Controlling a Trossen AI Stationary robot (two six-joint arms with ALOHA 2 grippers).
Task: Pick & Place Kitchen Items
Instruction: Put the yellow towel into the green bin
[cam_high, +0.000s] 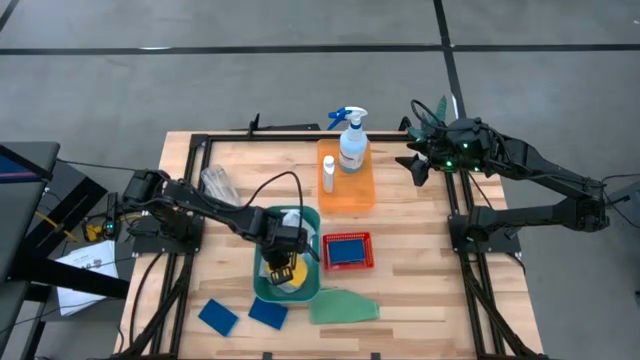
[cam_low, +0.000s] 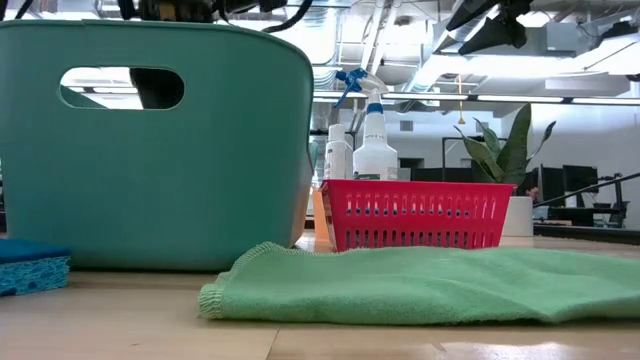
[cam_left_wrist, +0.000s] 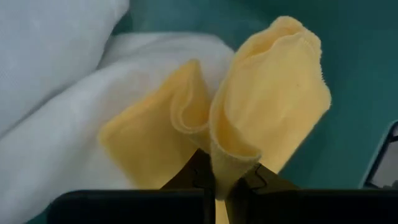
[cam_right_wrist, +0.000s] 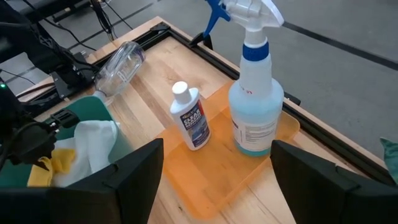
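Left jaws pinching yellow cloth (cam_left_wrist: 261, 106) in teal bin (cam_high: 312, 285), white cloth (cam_left_wrist: 50, 93) beside

The left gripper (cam_left_wrist: 219, 194) is pinched shut on the yellow cloth (cam_left_wrist: 249, 118) — its two dark fingers (cam_left_wrist: 180, 200) meet at the cloth's lowest fold; the cloth rises from the grip in two loose lobes, one larger than the other; a white cloth (cam_left_wrist: 56, 118) lies bunched just behind and beside it, touching — both sit against the teal bin (cam_left_wrist: 357, 74) wall.
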